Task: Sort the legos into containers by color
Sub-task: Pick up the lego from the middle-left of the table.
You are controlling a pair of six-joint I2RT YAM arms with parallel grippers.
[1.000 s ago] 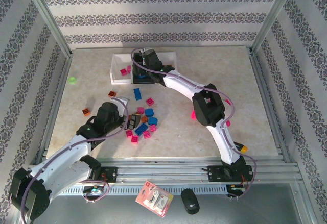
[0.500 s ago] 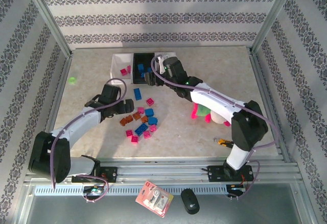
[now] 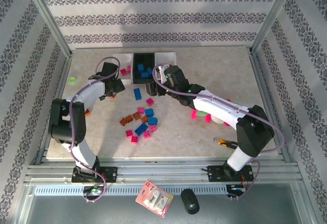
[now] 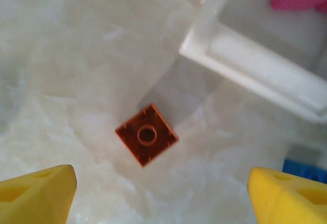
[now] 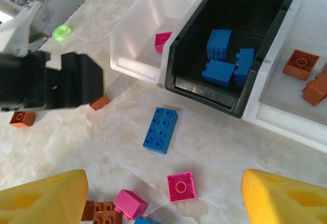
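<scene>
One square orange-brown lego (image 4: 146, 135) shows a single central ring.

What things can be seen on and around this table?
bins: three, white-black-white, far side
blue bricks: three, blue, in black bin
pink brick: at least one, pink, left white bin
brown bricks: at least two, brown, right white bin
loose bricks: about fifteen, pink, blue, brown, table middle
green bit: one, green, left table edge
toy: one, pink-green, beside right arm
card pack: one, pink, by arm bases
black oval thing: one, black, by arm bases
left pincer: one, yellow, open above brown brick
right pincer: one, yellow, open above loose bricks
</scene>
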